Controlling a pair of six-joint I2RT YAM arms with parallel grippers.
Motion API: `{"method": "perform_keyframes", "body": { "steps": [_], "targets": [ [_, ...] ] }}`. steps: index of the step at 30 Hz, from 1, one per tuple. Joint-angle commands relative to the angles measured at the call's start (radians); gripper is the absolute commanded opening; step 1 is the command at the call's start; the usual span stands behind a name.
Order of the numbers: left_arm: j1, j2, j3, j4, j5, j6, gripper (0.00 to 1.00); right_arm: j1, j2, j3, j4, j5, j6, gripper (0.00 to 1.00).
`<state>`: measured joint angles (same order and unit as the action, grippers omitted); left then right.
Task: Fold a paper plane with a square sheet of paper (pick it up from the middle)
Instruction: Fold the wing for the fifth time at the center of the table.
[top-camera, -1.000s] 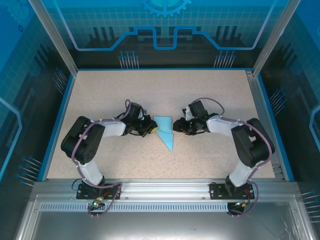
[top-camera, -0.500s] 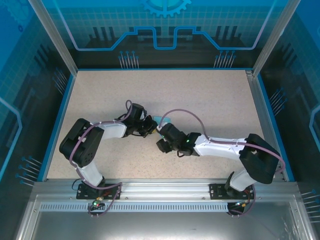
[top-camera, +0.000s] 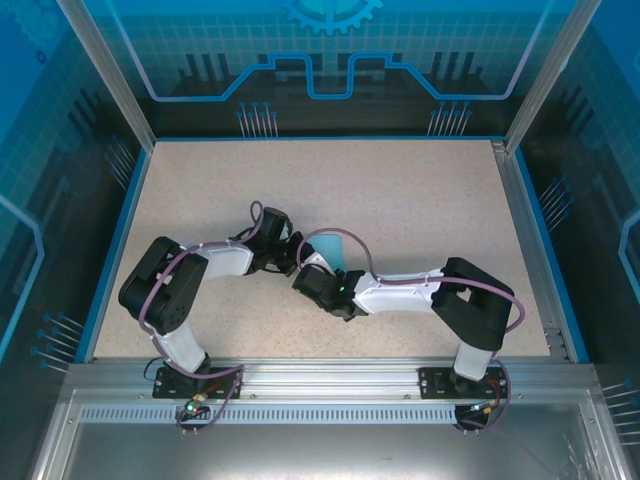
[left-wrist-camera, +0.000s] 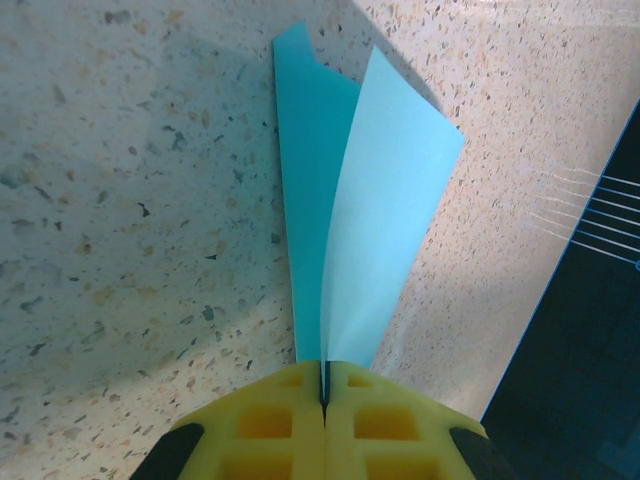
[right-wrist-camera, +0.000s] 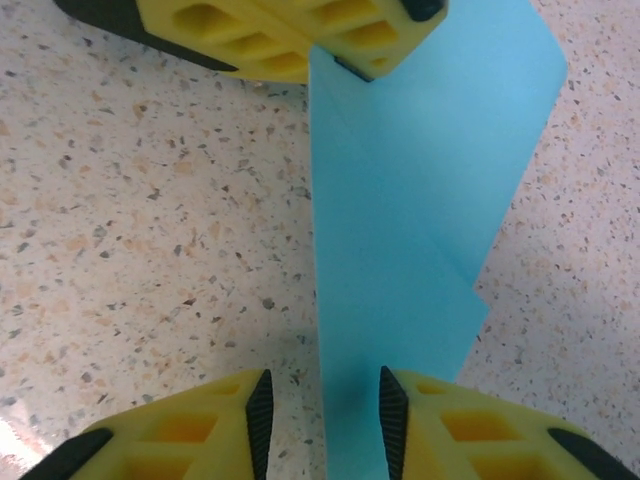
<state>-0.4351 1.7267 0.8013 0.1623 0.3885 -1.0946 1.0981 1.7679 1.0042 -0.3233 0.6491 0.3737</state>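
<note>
Top external view shows both arms bent in toward the middle of the speckled tabletop (top-camera: 420, 190). The right arm is stretched well across toward the left one. The sheet of paper (top-camera: 335, 248) peeks out as a small cyan patch just beyond where the two wrists meet.

From the left wrist camera, the left end effector (left-wrist-camera: 325, 400) has its yellow fingers pressed tight together, clamped on the narrow end of the folded paper. Two flaps fan away from that pinch. The darker one lies low against the tabletop on the left, and the paler one lifts up and to the right.

From the right wrist camera, the right end effector (right-wrist-camera: 322, 420) stands with its fingers apart. The long straight edge of the paper runs down into the gap between them, and the rest of the strip passes by the right-hand finger. I can't tell whether either pad touches it. At the far end of the strip, the other arm's yellow fingers grip the paper.
</note>
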Motion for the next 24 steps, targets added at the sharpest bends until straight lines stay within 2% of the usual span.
{"method": "perform_keyframes", "body": {
  "steps": [1, 9, 15, 17, 21, 24],
  "targets": [
    [-0.005, -0.027, 0.016, -0.027, -0.013, 0.0, 0.04, 0.011, 0.019, 0.027, -0.025, 0.048, 0.008, 0.34],
    [-0.005, -0.028, 0.027, -0.042, -0.013, 0.008, 0.04, 0.012, 0.039, 0.046, -0.048, 0.078, 0.02, 0.25],
    [-0.005, -0.032, 0.023, -0.047, -0.02, 0.009, 0.06, 0.013, 0.038, 0.042, -0.054, 0.094, 0.025, 0.13],
    [-0.005, -0.033, 0.026, -0.054, -0.022, 0.009, 0.1, 0.011, 0.026, 0.031, -0.041, 0.088, 0.019, 0.09],
    [0.001, -0.024, 0.044, -0.081, -0.022, 0.015, 0.29, 0.007, 0.017, 0.017, -0.015, 0.08, 0.015, 0.05],
    [0.011, -0.011, 0.064, -0.105, -0.014, 0.028, 0.38, 0.005, 0.017, 0.011, -0.005, 0.077, 0.013, 0.05]
  ]
}}
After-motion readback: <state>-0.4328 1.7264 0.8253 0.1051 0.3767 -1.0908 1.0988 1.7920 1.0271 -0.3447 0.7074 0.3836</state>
